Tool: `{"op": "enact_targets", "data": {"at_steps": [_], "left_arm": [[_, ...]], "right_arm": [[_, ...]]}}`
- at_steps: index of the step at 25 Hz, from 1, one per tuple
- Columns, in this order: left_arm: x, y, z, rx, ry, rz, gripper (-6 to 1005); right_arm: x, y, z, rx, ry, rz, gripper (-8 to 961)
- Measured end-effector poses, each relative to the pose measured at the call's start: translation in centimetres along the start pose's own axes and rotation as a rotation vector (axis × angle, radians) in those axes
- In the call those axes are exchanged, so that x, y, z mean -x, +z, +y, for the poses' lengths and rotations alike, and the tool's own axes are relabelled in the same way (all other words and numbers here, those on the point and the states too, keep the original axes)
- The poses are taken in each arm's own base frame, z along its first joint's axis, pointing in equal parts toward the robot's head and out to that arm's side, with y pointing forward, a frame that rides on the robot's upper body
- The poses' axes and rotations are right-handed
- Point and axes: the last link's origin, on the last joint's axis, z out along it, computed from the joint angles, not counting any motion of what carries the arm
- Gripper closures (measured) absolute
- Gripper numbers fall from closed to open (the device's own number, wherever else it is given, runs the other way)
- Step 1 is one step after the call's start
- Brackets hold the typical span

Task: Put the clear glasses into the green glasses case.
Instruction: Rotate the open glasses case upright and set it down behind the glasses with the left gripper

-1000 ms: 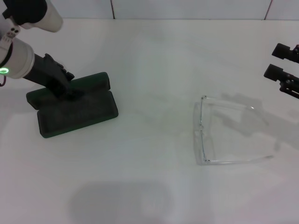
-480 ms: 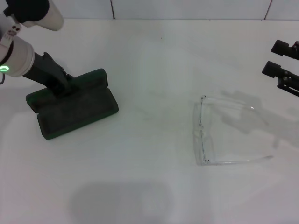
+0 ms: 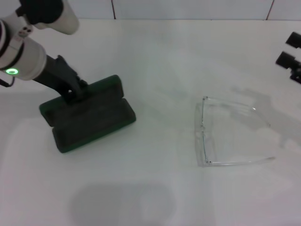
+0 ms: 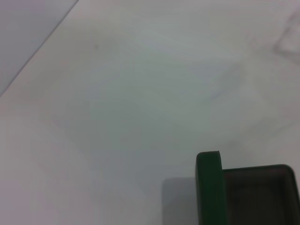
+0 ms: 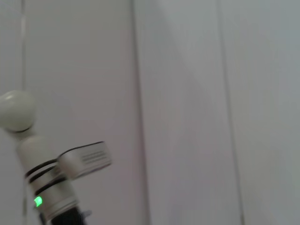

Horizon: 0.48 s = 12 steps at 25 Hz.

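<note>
Left pincer [image 3: 75, 92] clamped on open green glasses case [image 3: 89, 115] (clear glasses [image 3: 225, 134] well apart).

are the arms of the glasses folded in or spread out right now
Spread out. On the glasses, both thin arms run straight back from the front piece toward the robot's right, lying flat on the table.

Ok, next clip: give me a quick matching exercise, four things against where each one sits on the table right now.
Things:
1. green glasses case
2. clear glasses
3. left gripper
4. right gripper

Places:
A. at the table's far right edge, away from the glasses
B. on the table's left side, lying open
C. at the case's back edge
D. on the table's right side, temples unfolded

Pairs: 1-B, 2-D, 3-C, 4-A
</note>
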Motion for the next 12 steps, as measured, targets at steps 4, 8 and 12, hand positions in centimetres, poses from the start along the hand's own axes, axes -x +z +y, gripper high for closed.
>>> {"op": "enact_targets", "data": {"at_steps": [4, 8, 12], "left_arm": [[-1.6, 0.1, 1.9, 0.011, 0.067, 0.002, 785], [-3.2, 0.8, 4.2, 0.025, 0.139, -0.017, 800], [-5.6, 1.3, 6.4, 0.009, 0.230, 0.005, 800]], "right_arm": [[0.1, -1.5, -0.1, -0.070, 0.011, -0.062, 401], [0.1, -3.3, 0.4, -0.122, 0.013, -0.103, 401], [-0.1, -4.5, 0.8, -0.153, 0.005, -0.107, 402]]}}
